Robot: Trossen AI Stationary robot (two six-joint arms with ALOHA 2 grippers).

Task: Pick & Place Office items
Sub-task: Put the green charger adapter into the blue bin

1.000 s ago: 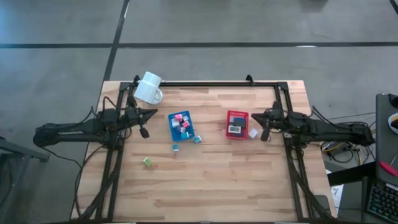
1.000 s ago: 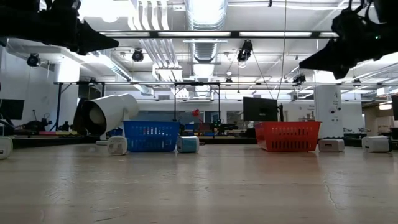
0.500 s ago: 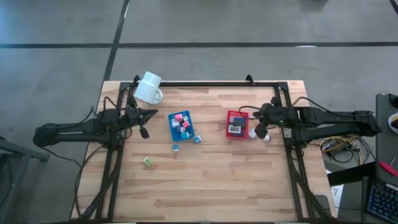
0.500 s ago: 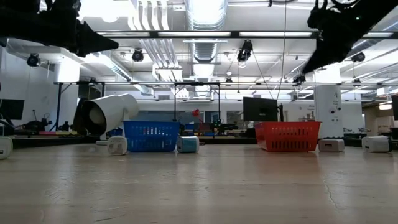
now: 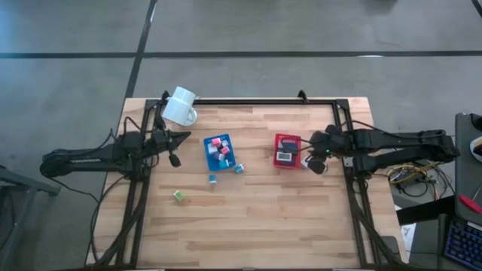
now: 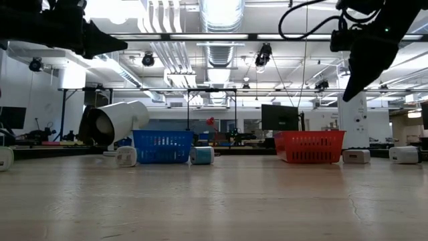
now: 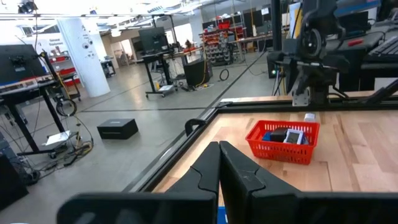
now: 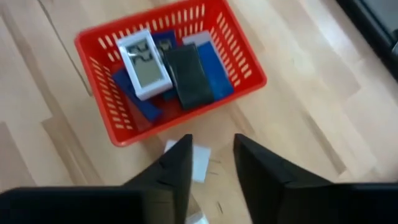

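Right gripper [image 8: 211, 163], jaws parted and empty, hangs above a white block [image 8: 200, 162] beside the red basket [image 8: 99, 46], positioned to grasp; left gripper [image 7: 219, 163] closed.

Your wooden table [image 5: 248, 218] carries a tipped white mug [image 5: 180, 106], blue basket [image 5: 220, 152], red basket [image 5: 287, 150] and scattered small blocks [image 5: 178, 196].

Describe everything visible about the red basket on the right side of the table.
The red basket is a small rectangular tray of slotted plastic with low walls, sitting flat and upright on the wooden table. Inside lie a white item with a grey screen, a black slab and blue flat pieces, overlapping. A small white block rests on the table just outside one wall. The right gripper hovers above that block, jaws parted, not touching the basket.
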